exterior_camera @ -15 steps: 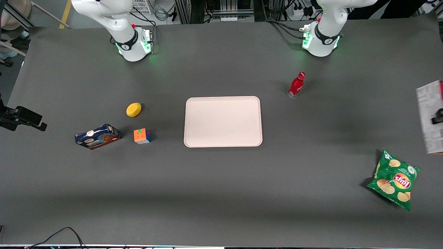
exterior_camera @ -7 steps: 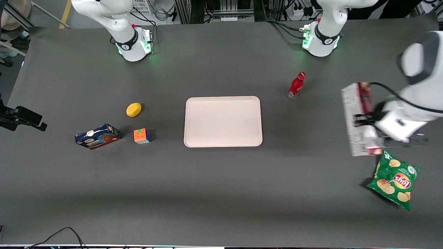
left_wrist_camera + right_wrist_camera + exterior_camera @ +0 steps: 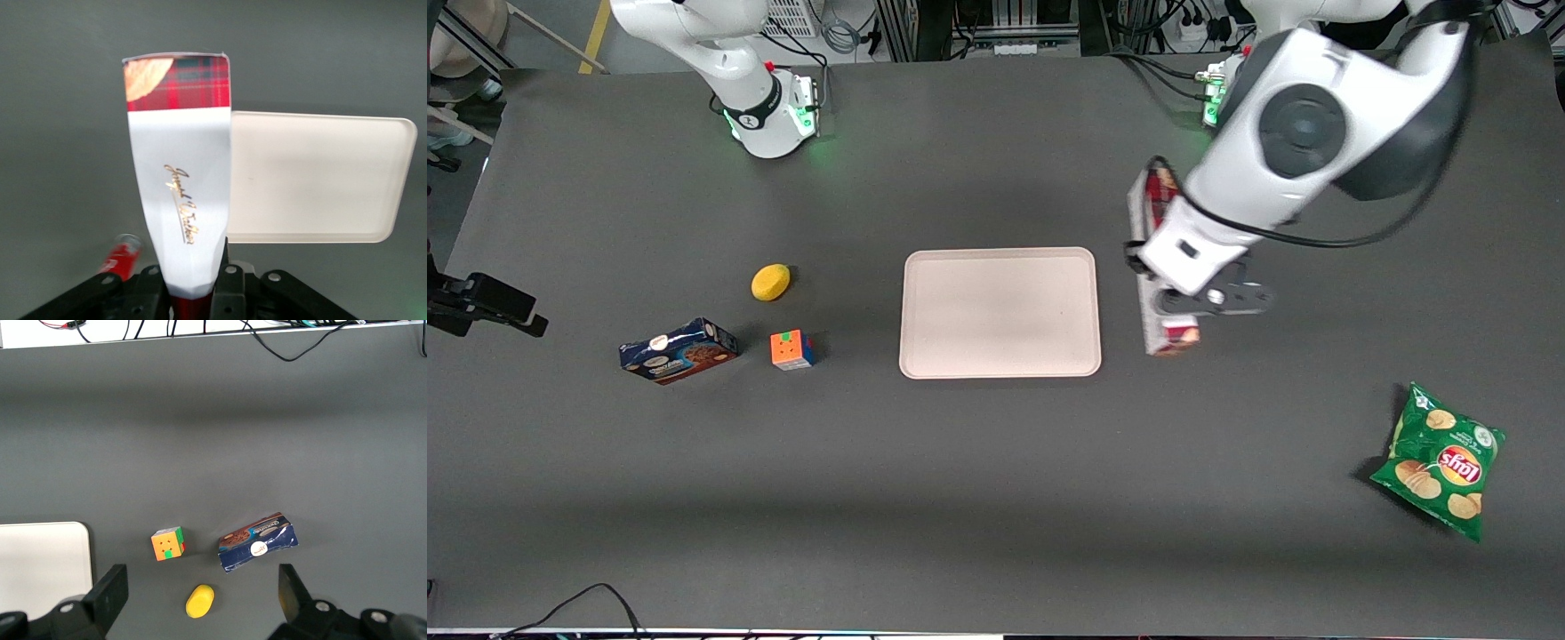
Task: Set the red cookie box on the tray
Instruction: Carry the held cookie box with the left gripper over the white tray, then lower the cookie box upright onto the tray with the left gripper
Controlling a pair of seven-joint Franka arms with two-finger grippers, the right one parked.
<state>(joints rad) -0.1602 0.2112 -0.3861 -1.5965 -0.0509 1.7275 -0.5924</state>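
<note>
Gripping the red cookie box [image 3: 183, 200], gold script on white, the claw [image 3: 1169, 302] hangs beside the tray [image 3: 1000, 313].

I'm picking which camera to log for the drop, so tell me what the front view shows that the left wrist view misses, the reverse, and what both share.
Of the two, only the front view shows the green crisp bag, blue cookie box, yellow lemon-shaped object, multicoloured puzzle cube and the arm carrying the gripper.

Only the left wrist view shows the long red cookie box's white face with gold script and the red bottle beside the gripper.

Both show the box clamped in the gripper, beside the pale cream rectangular tray, not yet over it.
</note>
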